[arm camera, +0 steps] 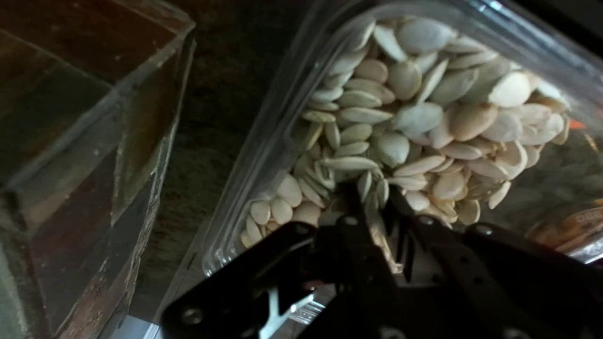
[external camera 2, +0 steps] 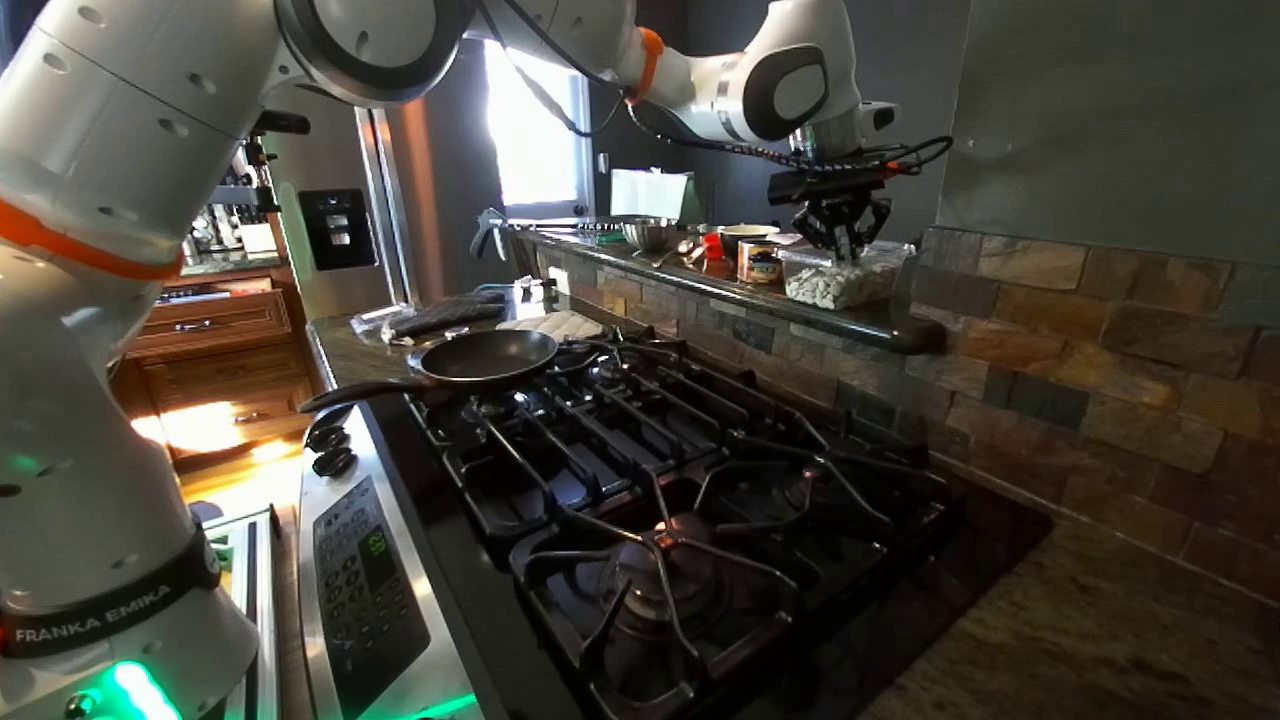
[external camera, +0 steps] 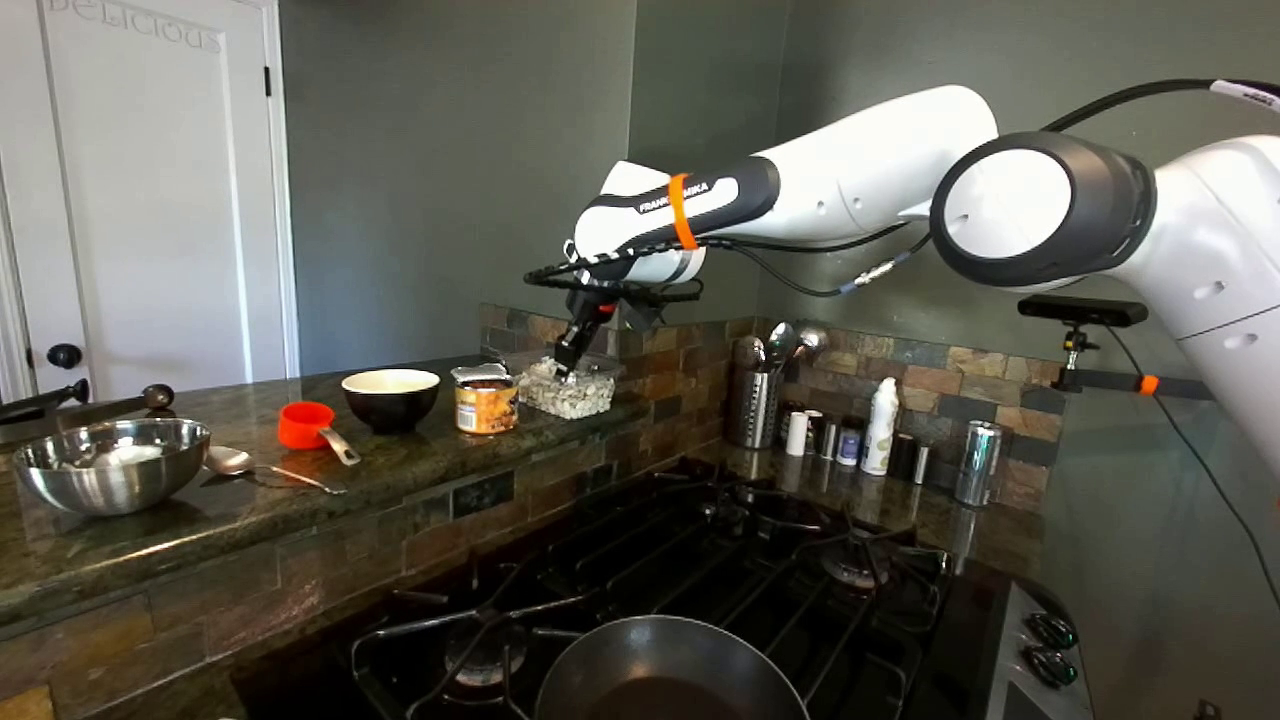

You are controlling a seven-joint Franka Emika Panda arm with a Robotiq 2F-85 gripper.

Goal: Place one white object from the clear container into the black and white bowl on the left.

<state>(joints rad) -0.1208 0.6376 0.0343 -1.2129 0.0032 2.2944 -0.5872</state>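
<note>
The clear container (external camera: pixel 609 372) stands on the raised ledge and holds many flat whitish seeds (arm camera: pixel 424 117). It also shows in the other exterior picture (external camera 2: pixel 905 255), and its rim (arm camera: pixel 264 127) shows in the wrist view. My gripper (external camera: pixel 567 370) points down into the container, with its fingertips (arm camera: pixel 374 190) sunk among the seeds. The fingers are close together, with a couple of upright seeds (arm camera: pixel 365 186) between them. The tips are partly hidden by seeds. The black and white bowl (external camera: pixel 390 408) stands on the ledge beyond the orange can.
An orange-labelled can (external camera: pixel 486 408) with a raised lid stands between container and bowl. A red measuring cup (external camera: pixel 305 427), a spoon (external camera: pixel 230 460) and a steel bowl (external camera: pixel 115 480) lie farther along the ledge. A stone-tiled wall (arm camera: pixel 94 141) rises beside the container. A pan (external camera 2: pixel 485 355) sits on the stove below.
</note>
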